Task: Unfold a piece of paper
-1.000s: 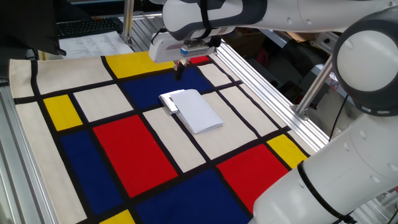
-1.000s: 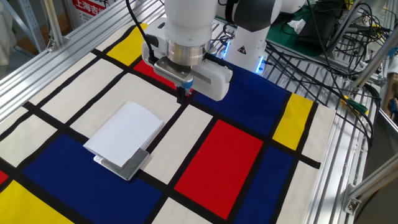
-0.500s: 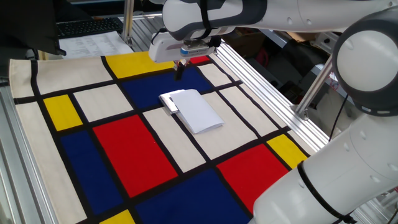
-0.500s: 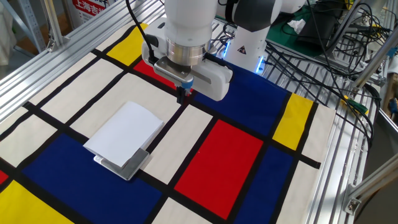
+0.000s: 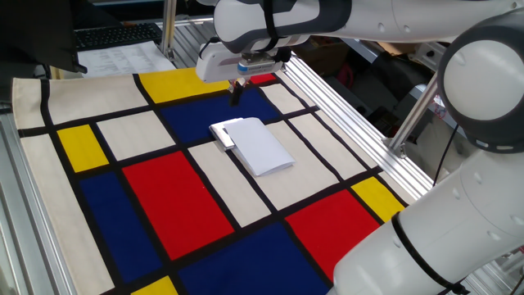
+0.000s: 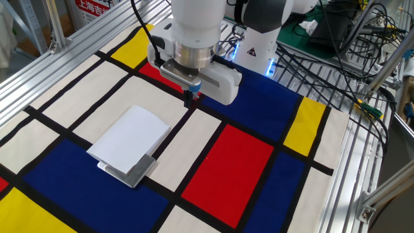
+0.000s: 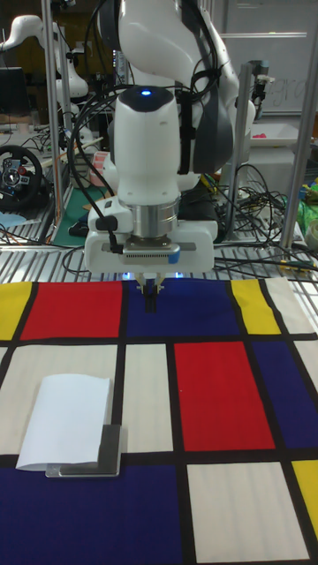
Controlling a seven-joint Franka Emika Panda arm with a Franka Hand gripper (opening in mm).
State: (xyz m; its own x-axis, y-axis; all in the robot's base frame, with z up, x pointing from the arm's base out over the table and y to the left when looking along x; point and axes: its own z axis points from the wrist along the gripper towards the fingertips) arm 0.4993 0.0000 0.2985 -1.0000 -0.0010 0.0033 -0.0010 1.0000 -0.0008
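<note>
The piece of paper [image 5: 262, 147] is a plain white sheet lying folded on the patchwork cloth [image 5: 164, 205], partly over a white panel and a blue one [image 6: 131, 137] [image 7: 66, 421]. One end rests on a thin flat metal plate [image 6: 134, 171] [image 5: 221, 133] [image 7: 108, 452]. My gripper [image 5: 236, 93] hangs well above the cloth, beyond the paper's far end and apart from it [image 6: 190, 99] [image 7: 152, 301]. Its two dark fingers are pressed together, shut, with nothing between them.
Printed sheets [image 5: 123, 57] and a keyboard [image 5: 115, 34] lie past the cloth's far left corner. Aluminium rails [image 5: 344, 106] border the cloth. Cables [image 6: 349, 39] and the arm's base [image 6: 259, 45] stand behind it.
</note>
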